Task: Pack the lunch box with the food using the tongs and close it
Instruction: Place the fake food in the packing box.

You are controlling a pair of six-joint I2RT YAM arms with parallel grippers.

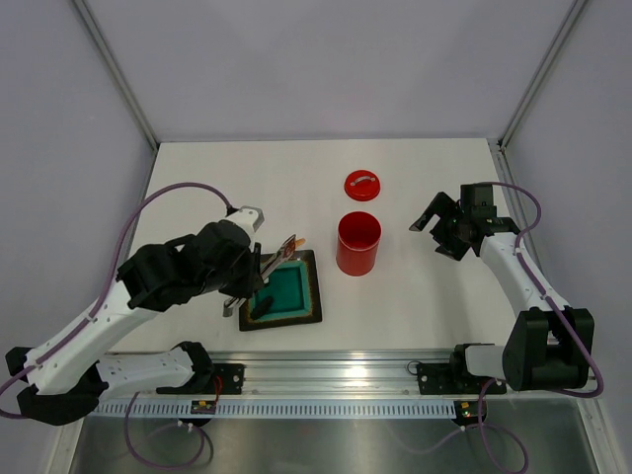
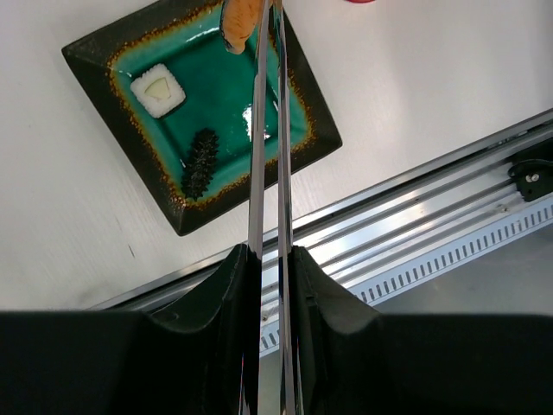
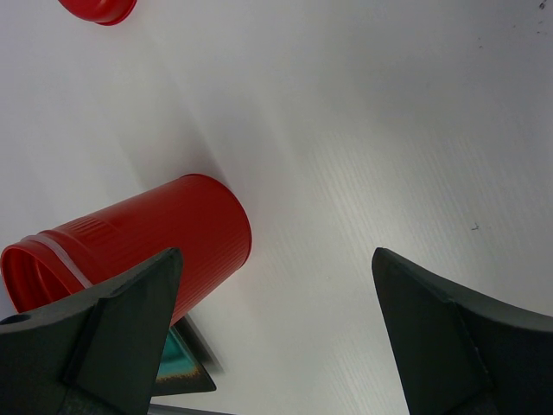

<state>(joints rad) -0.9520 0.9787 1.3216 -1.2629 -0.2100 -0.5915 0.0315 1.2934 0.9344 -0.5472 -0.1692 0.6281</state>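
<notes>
My left gripper [image 2: 270, 256] is shut on the silver tongs [image 2: 267, 156], low on their two arms. The tong tips pinch an orange curved piece [image 2: 239, 22] of food above the far edge of the plate. In the top view the tongs [image 1: 280, 254] point from the left gripper [image 1: 253, 273] toward the red lunch box [image 1: 357, 243], which stands open and upright. Its round red lid [image 1: 362, 185] lies behind it. A white cube [image 2: 158, 90] and a dark stick [image 2: 200, 162] lie on the plate. My right gripper [image 1: 443, 229] is open and empty, to the right of the lunch box [image 3: 147, 238].
The square dark plate [image 2: 320, 143] with a teal centre sits near the table's front edge, left of the lunch box. The metal rail [image 2: 449, 216] runs along the near edge. The lid [image 3: 99, 9] and a plate corner [image 3: 183, 372] show in the right wrist view.
</notes>
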